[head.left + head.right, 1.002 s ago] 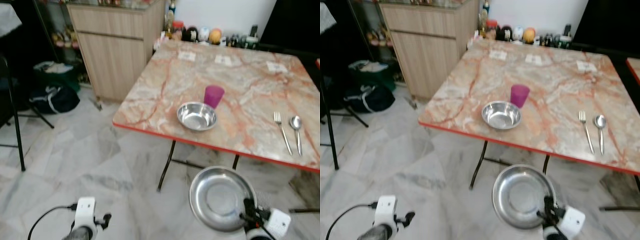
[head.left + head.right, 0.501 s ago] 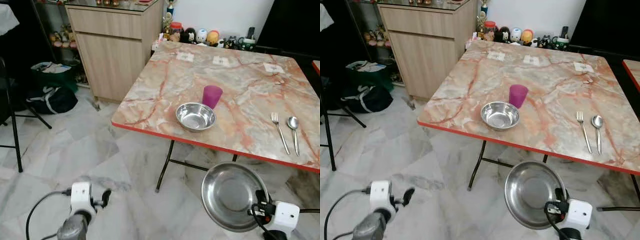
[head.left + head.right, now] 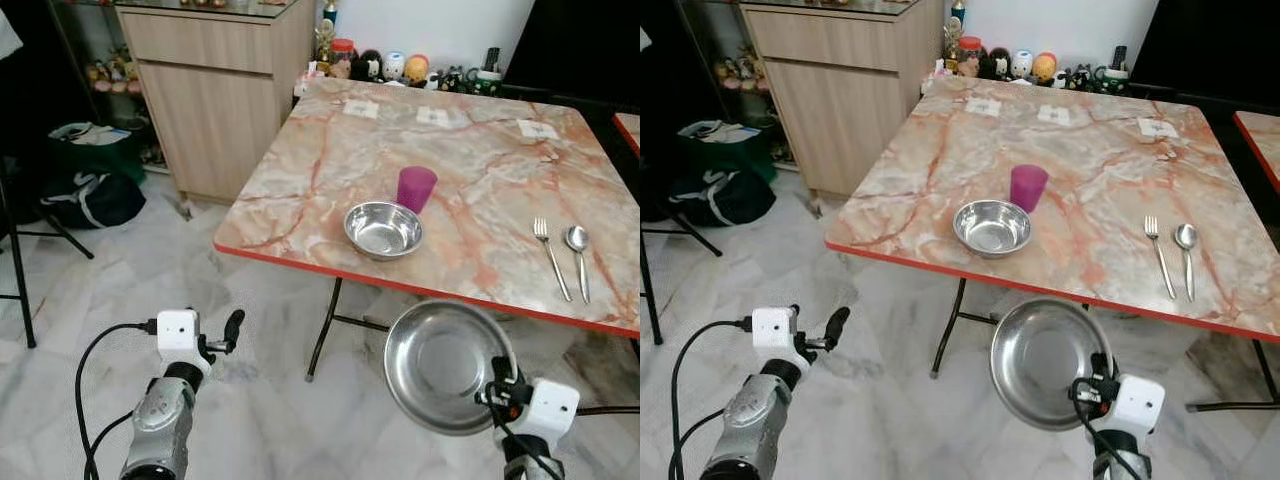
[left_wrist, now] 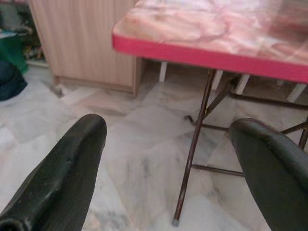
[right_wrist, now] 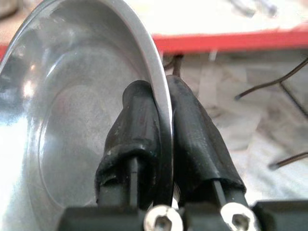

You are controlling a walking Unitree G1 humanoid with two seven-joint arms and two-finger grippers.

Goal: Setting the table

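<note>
My right gripper [image 5: 161, 96] is shut on the rim of a round steel plate [image 3: 445, 365], holding it tilted just below and in front of the red front edge of the marble table [image 3: 480, 150]. On the tabletop stand a steel bowl [image 3: 383, 228] and, right behind it, a purple cup [image 3: 416, 187]. A fork [image 3: 551, 258] and a spoon [image 3: 578, 255] lie side by side to the right. My left gripper [image 4: 168, 127] is open and empty, low on the left over the floor, pointing at the table's legs.
A wooden cabinet [image 3: 215, 90] stands left of the table. Dark bags [image 3: 85, 195] lie on the floor beside it, near a black stand leg [image 3: 15, 270]. Jars and figurines [image 3: 390, 65] line the table's far edge, with paper cards [image 3: 435, 116] before them. Metal folding legs [image 3: 322, 330] sit under the table.
The view has shifted slightly. My left arm has lifted higher into view. The plate in my right gripper has risen a little, closer to the table's front edge.
</note>
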